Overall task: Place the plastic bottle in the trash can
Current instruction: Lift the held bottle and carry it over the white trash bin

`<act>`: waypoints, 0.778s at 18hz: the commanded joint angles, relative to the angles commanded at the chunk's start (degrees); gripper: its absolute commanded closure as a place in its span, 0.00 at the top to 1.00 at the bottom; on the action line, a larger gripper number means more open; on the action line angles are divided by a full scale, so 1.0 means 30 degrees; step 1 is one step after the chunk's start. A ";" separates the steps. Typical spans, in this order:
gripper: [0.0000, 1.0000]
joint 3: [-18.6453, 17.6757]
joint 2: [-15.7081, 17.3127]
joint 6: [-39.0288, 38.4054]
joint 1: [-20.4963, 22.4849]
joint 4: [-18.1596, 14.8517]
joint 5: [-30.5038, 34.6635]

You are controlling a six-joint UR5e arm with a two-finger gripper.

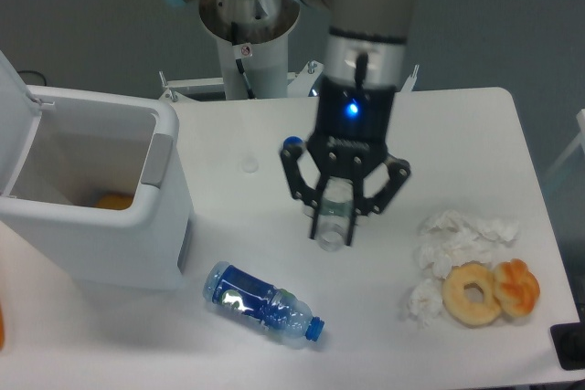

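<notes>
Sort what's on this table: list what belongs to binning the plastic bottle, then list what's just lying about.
Belongs to the job:
plastic bottle, between the jaws of the gripper
trash can, lid open

Just lying about:
blue-label bottle, on its side
crumpled tissues
doughnut
pastry beside it
orange item inside the can

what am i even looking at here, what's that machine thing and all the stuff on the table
This is one picture from a fixed camera looking down at a white table. The grey and blue machine is a robot arm; its black two-finger gripper holds a small clear plastic bottle up in the air, fingers on either side of it. At left stands a white trash can with its lid open and something orange inside. In front lies another clear bottle with a blue label and cap. At right sit crumpled tissues, a doughnut and a small pastry.
</notes>
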 joint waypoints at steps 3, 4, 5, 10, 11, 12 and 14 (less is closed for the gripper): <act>0.34 -0.0323 0.0881 -0.0268 -0.0936 0.0029 -0.0208; 0.34 -0.0381 0.1086 -0.0268 -0.1375 0.0029 -0.0208; 0.34 -0.0469 0.1349 -0.0268 -0.1814 0.0029 -0.0208; 0.34 -0.0528 0.2053 -0.1114 -0.3310 0.0088 -0.0238; 0.34 -0.0586 0.2113 -0.1436 -0.3545 0.0088 -0.0238; 0.34 -0.0616 0.2143 -0.1643 -0.3750 0.0088 -0.0267; 0.34 -0.0645 0.2143 -0.1907 -0.4073 0.0088 -0.1053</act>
